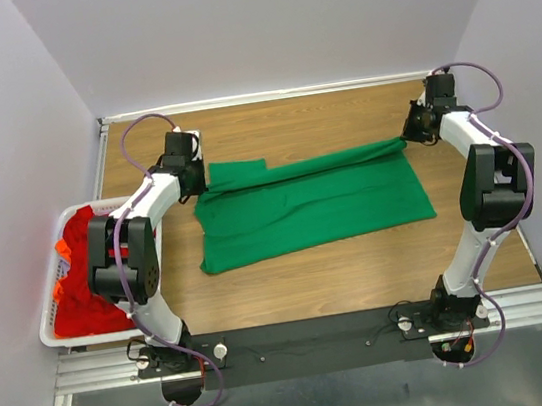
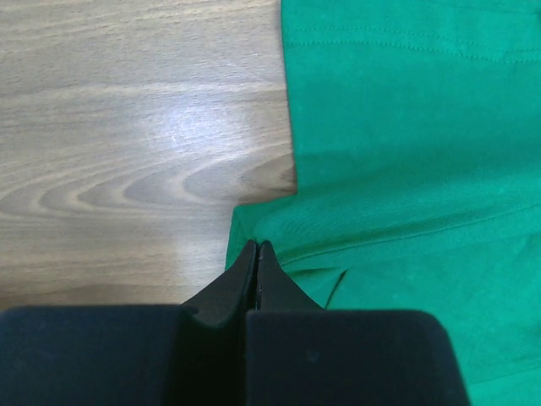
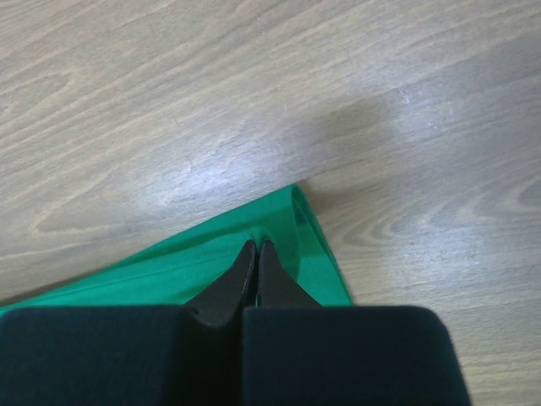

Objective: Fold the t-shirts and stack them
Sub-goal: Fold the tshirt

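Pinching the green shirt (image 1: 312,207) by its far corners, left gripper (image 2: 256,247) and right gripper (image 3: 256,245) squeeze cloth. Folding is only starting; red shirts (image 1: 78,303) left of it wait.

Bright, even overhead light fills the top view; shadows on the worktop (image 1: 361,271) are faint and soft. Both wrist views show pale glare toward 10 o'clock; the right adds a dim shadow at 1 o'clock. Grain and green t-shirt (image 2: 406,127) stitching look sharp; left gripper (image 2: 256,247) and right gripper (image 3: 256,245), at 6 o'clock, are dark, featureless.
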